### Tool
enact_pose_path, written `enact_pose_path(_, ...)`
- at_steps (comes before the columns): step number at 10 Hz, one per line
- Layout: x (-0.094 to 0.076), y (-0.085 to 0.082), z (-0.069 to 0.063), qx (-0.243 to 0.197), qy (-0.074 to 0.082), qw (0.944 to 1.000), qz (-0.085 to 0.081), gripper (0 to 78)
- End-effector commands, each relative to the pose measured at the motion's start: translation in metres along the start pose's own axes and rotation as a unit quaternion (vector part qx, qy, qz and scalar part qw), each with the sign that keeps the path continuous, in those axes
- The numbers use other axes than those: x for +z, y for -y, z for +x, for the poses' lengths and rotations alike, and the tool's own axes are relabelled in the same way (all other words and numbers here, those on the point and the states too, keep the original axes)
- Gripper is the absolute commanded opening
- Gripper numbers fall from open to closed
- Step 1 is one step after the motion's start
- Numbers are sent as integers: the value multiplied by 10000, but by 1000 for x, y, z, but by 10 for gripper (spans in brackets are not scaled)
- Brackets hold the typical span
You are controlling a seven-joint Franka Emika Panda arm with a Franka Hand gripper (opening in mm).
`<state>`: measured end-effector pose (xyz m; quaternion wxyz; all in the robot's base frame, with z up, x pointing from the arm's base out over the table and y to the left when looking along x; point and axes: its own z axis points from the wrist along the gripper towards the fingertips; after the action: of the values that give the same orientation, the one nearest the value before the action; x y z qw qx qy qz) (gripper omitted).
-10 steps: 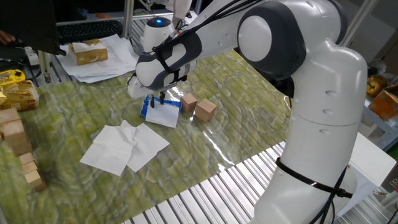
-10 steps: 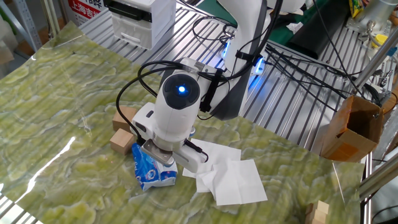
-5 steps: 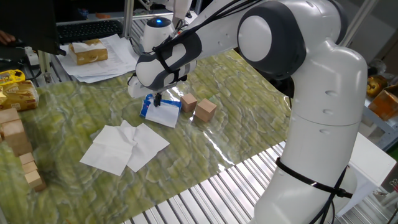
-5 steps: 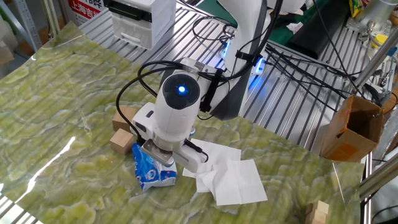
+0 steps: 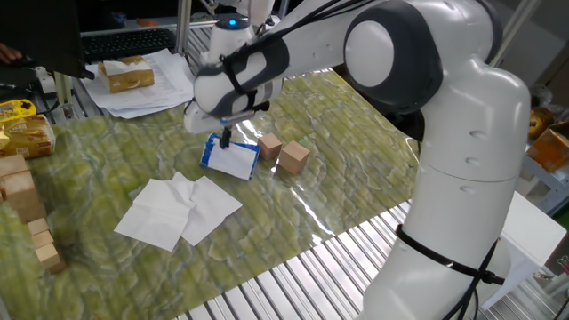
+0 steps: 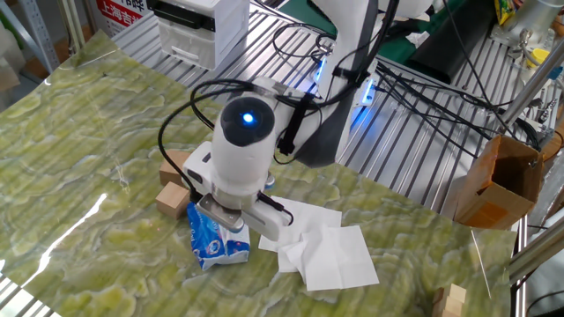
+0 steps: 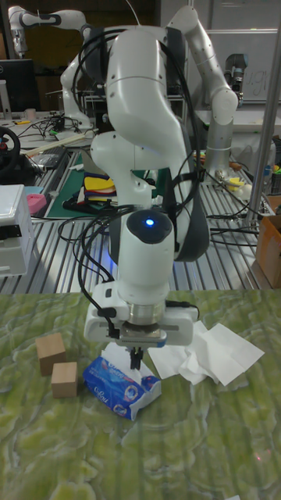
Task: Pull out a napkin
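Note:
The blue tissue packet (image 5: pixel 217 156) (image 6: pixel 211 243) (image 7: pixel 117 386) lies on the green table next to two wooden blocks. A white napkin (image 5: pixel 235 161) (image 7: pixel 116 355) sticks out of its top and rises toward the fingertips. My gripper (image 5: pixel 225 139) (image 7: pixel 135 358) hangs straight down just above the packet, its dark fingers close together and pinching the napkin's upper edge. In the other fixed view the hand hides the fingertips.
Loose white tissues (image 5: pixel 178 210) (image 6: pixel 322 252) (image 7: pixel 208 351) lie beside the packet. Two wooden blocks (image 5: pixel 294 157) (image 6: pixel 172 199) (image 7: pixel 64 380) sit close on its other side. More blocks (image 5: pixel 27 210) line the table's left edge, with printed papers (image 5: pixel 142 85) behind.
The hand has risen a little above the packet, with the napkin's edge drawn up with it. The packet and blocks have stayed put.

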<state>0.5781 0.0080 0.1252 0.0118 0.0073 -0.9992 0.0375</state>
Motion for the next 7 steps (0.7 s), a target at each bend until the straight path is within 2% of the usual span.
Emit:
enact_pose_path(1,-33,7,3,43,-187,9998,-79,12)
enact_pose_path(3,-46,10,6,40,-274,9996,-80,12)
enact_pose_path(4,-59,14,10,55,-339,9994,-77,12)
enact_pose_path(7,-83,18,20,87,-470,9988,-75,12)
